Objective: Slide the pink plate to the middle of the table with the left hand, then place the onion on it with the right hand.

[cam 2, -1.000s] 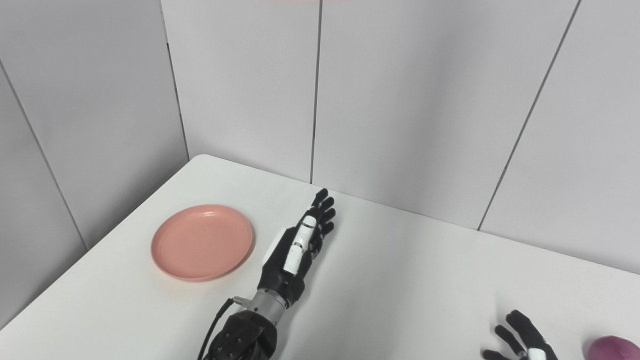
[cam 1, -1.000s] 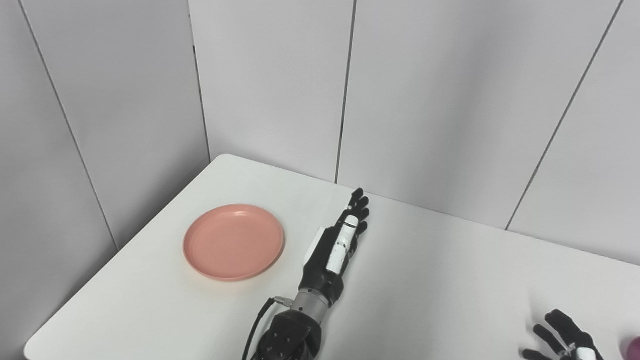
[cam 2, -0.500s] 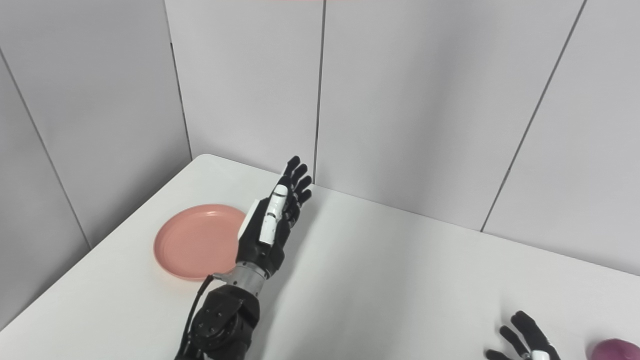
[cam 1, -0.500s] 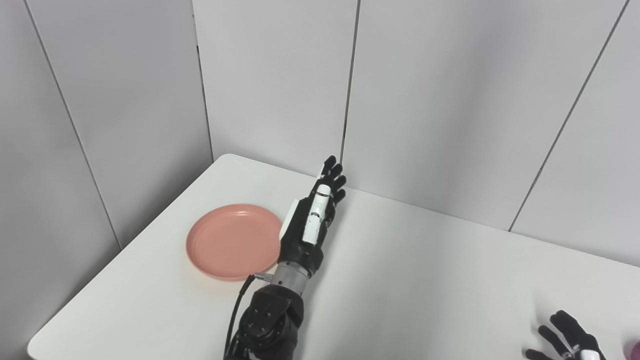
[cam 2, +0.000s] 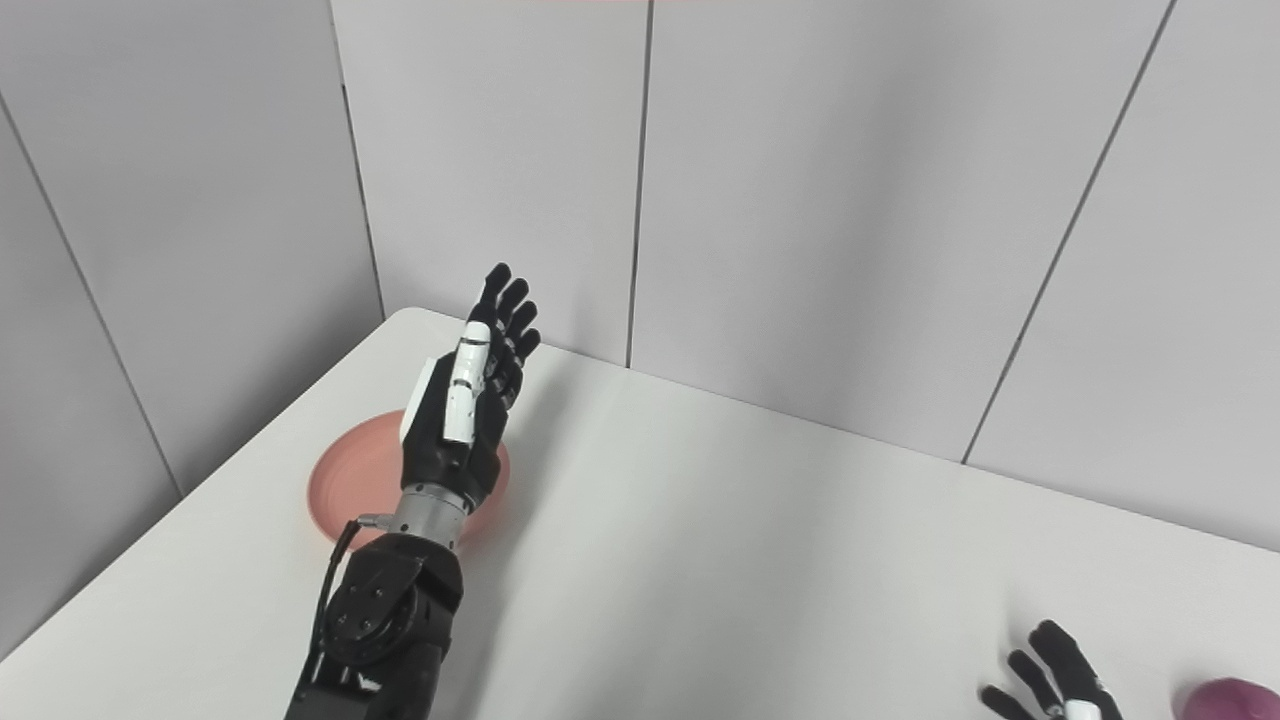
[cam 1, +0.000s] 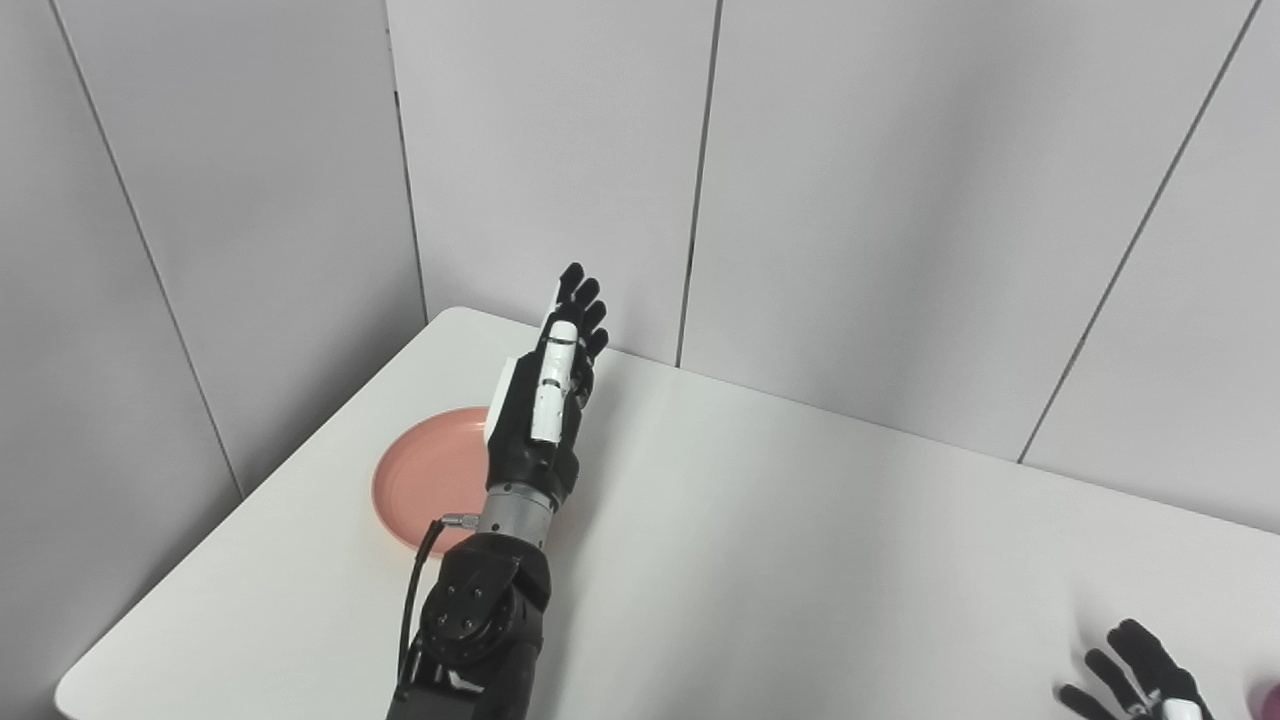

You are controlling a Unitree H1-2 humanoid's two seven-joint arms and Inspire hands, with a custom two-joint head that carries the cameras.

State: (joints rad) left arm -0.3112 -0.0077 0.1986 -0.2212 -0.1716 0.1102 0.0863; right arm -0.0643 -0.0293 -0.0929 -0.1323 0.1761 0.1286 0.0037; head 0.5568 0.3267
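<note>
A white table [cam 1: 800, 520] fills the lower part of both head views, its rounded far corner at about 11 o'clock, with pale grey wall panels [cam 1: 560, 150] rising behind it.

The left arm [cam 1: 475, 630] comes up from the bottom edge at about 7 o'clock, a black cable looping beside its wrist. It reaches toward the far corner and passes over the plate's right side.

The pink plate [cam 1: 435, 480] lies flat on the table at about 9 o'clock from the table's middle, close to the left edge. Only its left and near parts show; the rest is hidden behind the wrist and palm.

The left hand [cam 1: 545, 400] is raised above the plate, set edge-on, its fingers [cam 1: 580, 300] straight, held close together and pointing toward 12 o'clock at the wall. It grasps nothing, and whether it touches the plate cannot be told from either view.

The right hand [cam 2: 1055, 680] sits at about 5 o'clock, cut by the bottom edge. Its dark fingers are spread apart and released, with nothing between them.

The onion [cam 2: 1235, 698], a purple round shape, lies on the table at the 3 o'clock side of the right hand, near it but apart, partly cut off by the frame's corner.
</note>
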